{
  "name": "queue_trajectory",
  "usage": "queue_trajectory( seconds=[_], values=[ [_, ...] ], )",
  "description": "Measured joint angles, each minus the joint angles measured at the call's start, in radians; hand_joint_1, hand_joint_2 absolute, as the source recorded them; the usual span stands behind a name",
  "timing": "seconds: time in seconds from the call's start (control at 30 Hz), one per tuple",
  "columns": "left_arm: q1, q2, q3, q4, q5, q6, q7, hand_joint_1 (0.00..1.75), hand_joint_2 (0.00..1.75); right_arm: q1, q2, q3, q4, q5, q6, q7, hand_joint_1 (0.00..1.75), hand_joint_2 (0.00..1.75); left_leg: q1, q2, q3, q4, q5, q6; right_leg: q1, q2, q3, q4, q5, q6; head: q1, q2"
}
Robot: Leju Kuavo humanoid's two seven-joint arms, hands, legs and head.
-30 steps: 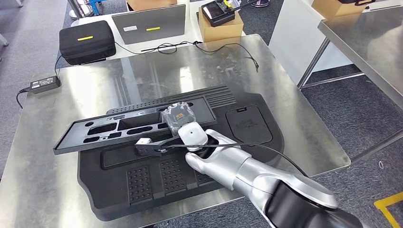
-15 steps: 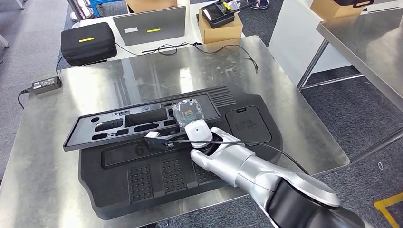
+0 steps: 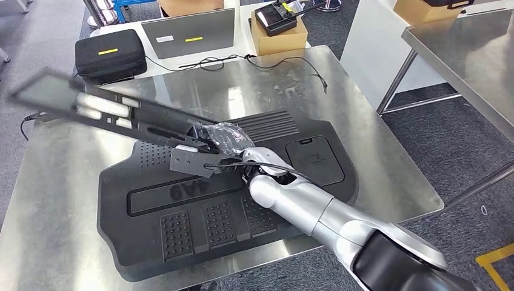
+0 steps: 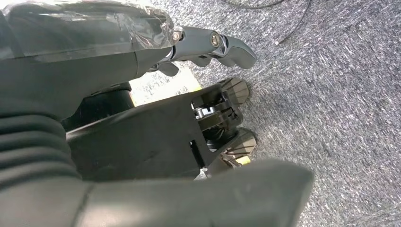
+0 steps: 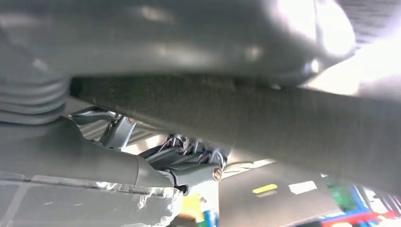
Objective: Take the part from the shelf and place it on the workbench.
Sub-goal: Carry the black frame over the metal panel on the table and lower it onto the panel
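Note:
The part is a long black plastic frame with several cut-outs. My right hand, wrapped in clear film, grips it at its near end. The frame slants up and away to the left, blurred, above a large black moulded panel lying on the steel workbench. In the right wrist view the frame crosses as a dark bar over the fingers. My left hand hangs over grey carpet, fingers apart, holding nothing.
Behind the workbench stand a black case, a grey flat panel and a cardboard box with a controller on it. A black cable trails over the far edge. Another steel table stands to the right.
My right hand has turned and swung the long frame's far end up and to the left; a second ago it lay nearly flat across the big panel.

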State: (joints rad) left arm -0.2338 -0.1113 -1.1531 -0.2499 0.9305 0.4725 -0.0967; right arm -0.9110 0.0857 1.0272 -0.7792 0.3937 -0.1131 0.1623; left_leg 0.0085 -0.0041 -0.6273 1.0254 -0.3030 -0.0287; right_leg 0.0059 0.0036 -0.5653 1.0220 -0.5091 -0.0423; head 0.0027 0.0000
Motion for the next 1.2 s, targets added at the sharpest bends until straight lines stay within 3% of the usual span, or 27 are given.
queue_trajectory(
  seconds=[0.17,0.4,0.7,1.03,1.2],
  values=[
    [0.003,0.0,0.005,0.0,0.003,0.008,-0.016,0.0,0.0,0.085,-0.044,-0.061,-0.188,-0.293,-0.027,-0.141,0.0,0.0,0.0,0.0,0.0,-0.001,0.0,0.0,0.0,0.0,0.0,0.0,0.0,0.0,0.0,0.0],
    [0.016,0.0,0.021,0.0,0.017,0.026,-0.043,0.0,0.0,0.193,-0.115,-0.151,-0.462,-0.584,-0.027,-0.266,0.0,0.0,0.0,0.0,0.0,-0.001,0.0,0.0,0.0,0.0,0.0,0.0,0.0,0.0,0.0,0.0],
    [0.025,0.0,0.032,0.0,0.02,0.039,-0.058,0.0,0.0,0.24,-0.191,-0.17,-0.653,-0.413,-0.109,-0.2,0.0,0.0,0.0,0.0,0.0,-0.001,-0.001,-0.001,0.0,0.0,0.0,0.0,0.0,0.0,0.001,0.0],
    [0.025,0.0,0.049,-0.002,0.022,0.049,-0.058,0.0,0.0,0.25,-0.215,-0.17,-0.732,-0.4,-0.115,-0.199,0.0,0.0,0.0,0.0,0.0,-0.002,-0.001,-0.001,0.0,0.0,0.0,0.0,0.0,0.0,0.001,0.0],
    [0.028,0.0,0.055,-0.006,0.027,0.057,-0.063,0.0,0.0,0.271,-0.224,-0.176,-0.777,-0.38,-0.177,-0.241,0.0,0.0,0.0,0.0,0.0,-0.002,-0.001,-0.001,0.0,0.0,-0.001,-0.001,0.0,0.0,0.001,0.0]
  ],
)
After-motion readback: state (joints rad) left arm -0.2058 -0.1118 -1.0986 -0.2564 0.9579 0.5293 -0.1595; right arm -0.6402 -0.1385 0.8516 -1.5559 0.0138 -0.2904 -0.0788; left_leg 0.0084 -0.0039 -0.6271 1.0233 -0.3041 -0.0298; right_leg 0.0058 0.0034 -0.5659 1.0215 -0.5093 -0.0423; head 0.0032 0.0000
